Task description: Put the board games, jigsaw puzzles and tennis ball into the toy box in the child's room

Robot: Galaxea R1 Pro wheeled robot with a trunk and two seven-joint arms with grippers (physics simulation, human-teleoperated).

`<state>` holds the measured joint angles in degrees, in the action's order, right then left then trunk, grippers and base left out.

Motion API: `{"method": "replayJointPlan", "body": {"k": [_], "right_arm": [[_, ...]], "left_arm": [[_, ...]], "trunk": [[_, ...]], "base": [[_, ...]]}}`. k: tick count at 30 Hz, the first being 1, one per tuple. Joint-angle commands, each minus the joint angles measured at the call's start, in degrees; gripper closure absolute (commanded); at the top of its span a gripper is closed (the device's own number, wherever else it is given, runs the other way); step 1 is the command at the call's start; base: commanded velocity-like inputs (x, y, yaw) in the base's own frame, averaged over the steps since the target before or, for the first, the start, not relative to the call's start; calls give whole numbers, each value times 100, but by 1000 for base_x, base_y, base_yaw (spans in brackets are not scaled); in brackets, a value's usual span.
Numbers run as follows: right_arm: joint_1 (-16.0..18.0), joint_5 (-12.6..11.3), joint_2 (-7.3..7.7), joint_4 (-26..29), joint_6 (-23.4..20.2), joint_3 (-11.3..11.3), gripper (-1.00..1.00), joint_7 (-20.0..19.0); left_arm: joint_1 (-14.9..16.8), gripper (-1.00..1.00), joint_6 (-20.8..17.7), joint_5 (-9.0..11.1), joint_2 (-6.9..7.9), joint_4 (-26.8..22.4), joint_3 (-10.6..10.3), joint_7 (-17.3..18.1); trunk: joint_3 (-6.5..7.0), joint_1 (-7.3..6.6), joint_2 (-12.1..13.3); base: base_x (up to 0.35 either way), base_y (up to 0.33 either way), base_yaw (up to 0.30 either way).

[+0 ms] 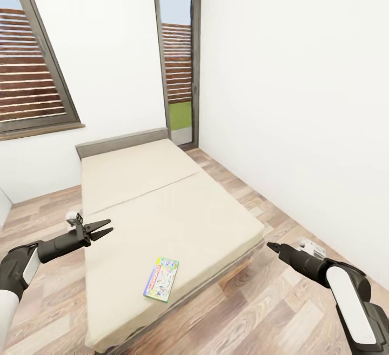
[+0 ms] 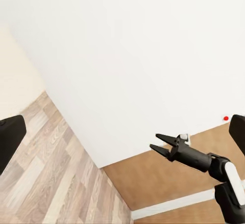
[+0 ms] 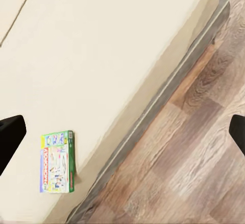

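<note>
One colourful board game box (image 1: 161, 279) lies flat on the beige bed (image 1: 162, 203), near its front edge; in the right wrist view the board game (image 3: 57, 161) sits close to the mattress side. My left gripper (image 1: 109, 226) hovers open over the bed's left edge, up and to the left of the game. At the right, my right gripper (image 1: 271, 246) hangs over the wooden floor beside the bed's corner, its fingers spread and empty. The left wrist view shows that right gripper (image 2: 154, 142) open against the white wall.
A white wall (image 1: 302, 101) runs along the bed's right side, with a strip of wood floor (image 1: 254, 301) between them. A grey headboard (image 1: 121, 142), a window (image 1: 27, 74) and a glass door (image 1: 178, 58) stand at the far end.
</note>
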<state>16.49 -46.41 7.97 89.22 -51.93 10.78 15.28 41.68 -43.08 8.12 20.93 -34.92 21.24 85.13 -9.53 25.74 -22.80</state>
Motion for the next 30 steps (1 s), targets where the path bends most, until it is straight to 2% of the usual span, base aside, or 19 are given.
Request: {"method": "replayJointPlan", "body": {"k": [1,8,30], "right_arm": [[4,-61,5,8,-19,-13,-100,54],[4,-53,16,8,-10,-112,-100,54],[4,-52,12,8,-10,-120,-100,54]], "left_arm": [[7,-100,-60,-3,-1,3,3,23],[6,-100,-60,-3,-1,3,3,25],[1,-100,-60,-3,-1,3,3,22]], "trunk": [[-12,5,-12],[-12,5,-12],[-12,5,-12]], "base": [[105,-9,290],[98,-3,290],[19,0,290]]}}
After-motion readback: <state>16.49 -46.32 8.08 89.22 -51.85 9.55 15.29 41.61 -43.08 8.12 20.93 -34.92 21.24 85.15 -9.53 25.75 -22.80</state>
